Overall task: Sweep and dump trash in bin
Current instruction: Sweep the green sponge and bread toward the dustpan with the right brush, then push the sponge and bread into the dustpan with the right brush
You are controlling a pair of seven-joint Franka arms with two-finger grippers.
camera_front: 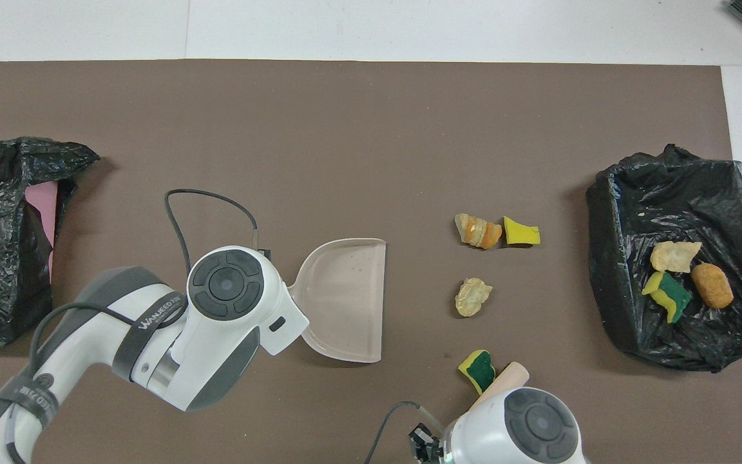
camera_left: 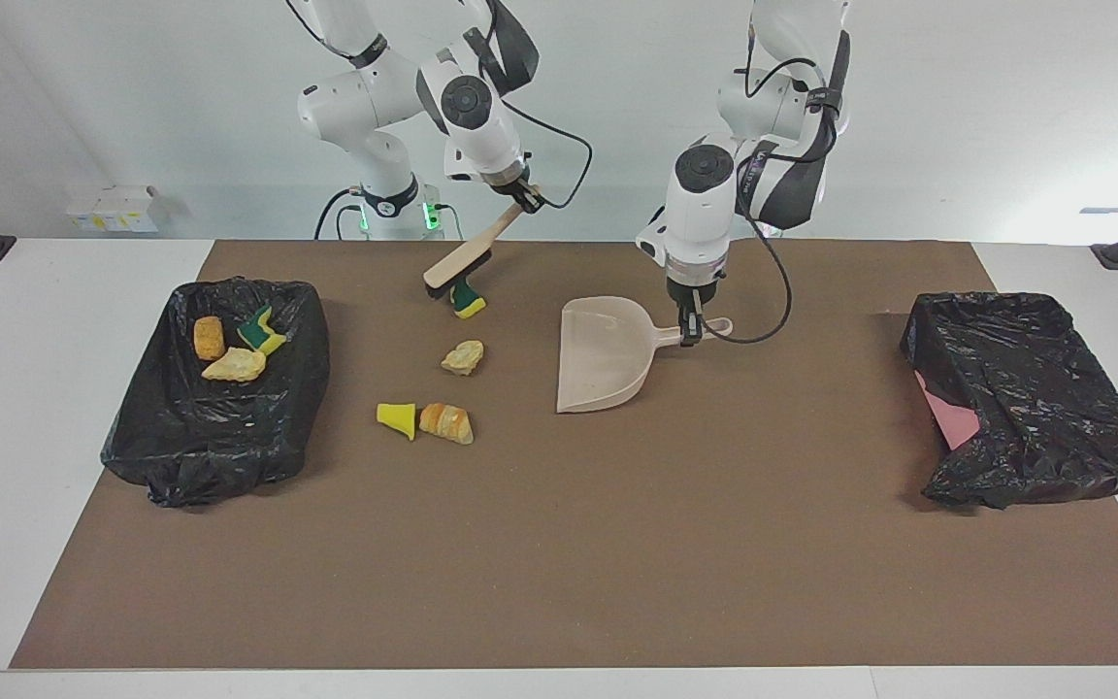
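I see the left end effector closed on the handle of the beige plastic dustpan, which is tilted, its handle end raised off the brown mat covering the bench, its wide mouth turned toward the scraps.

The right end effector is clamped on the pale wooden handle of a small hand brush; the brush slants down to the mat, and its head touches a yellow-and-green sponge piece (from overhead only the head end shows past the wrist).

Four scraps lie loose on the mat, between the dustpan and the bin at the right arm's end:
- the sponge piece at the brush, nearest the robots;
- a tan bread-like lump farther from the robots;
- a golden croissant farther still, touching or just beside a yellow sponge wedge.

Three scraps already lie in the black-bag-lined bin at the right arm's end of the bench: a golden-brown oval lump, a pale tan bread piece, and a green-and-yellow sponge piece, all close together.

A second black-lined bin sits at the left arm's end, well apart from the dustpan, with a pink patch showing on its side; I cannot see into it well enough to tell its contents.
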